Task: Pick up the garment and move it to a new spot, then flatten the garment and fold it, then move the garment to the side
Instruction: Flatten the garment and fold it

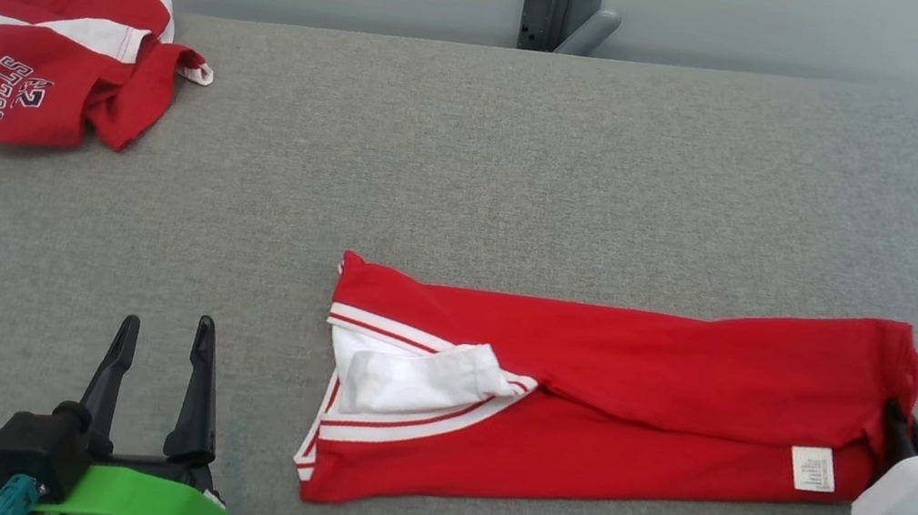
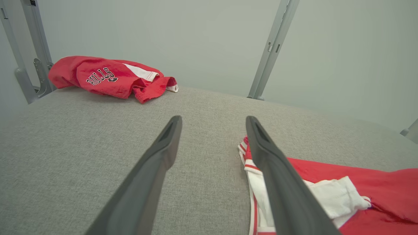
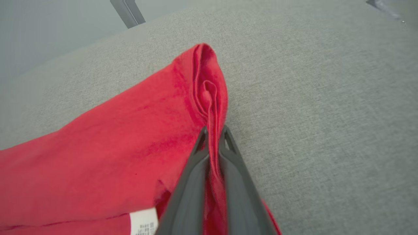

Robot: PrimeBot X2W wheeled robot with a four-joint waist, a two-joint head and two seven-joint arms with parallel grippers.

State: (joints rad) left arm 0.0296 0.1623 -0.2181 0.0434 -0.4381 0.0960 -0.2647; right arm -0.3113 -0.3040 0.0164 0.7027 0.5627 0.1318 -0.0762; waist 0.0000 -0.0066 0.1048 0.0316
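One crumpled jersey (image 1: pixel 39 57) lettered BULLS, right gripper (image 3: pixel 214 135) pinching folded garment (image 1: pixel 633 377) edge, left gripper (image 1: pixel 167 324) spread, white tag (image 1: pixel 811 468) unreadable

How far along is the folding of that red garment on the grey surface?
Done: the garment lies flat, folded lengthwise into a long strip. In hand: the right jaws are shut on its right end; the left jaws stand open, off the cloth, near its white-trimmed end. Left: probably a fold across, then moving it aside. A crumpled Bulls garment sits far left.
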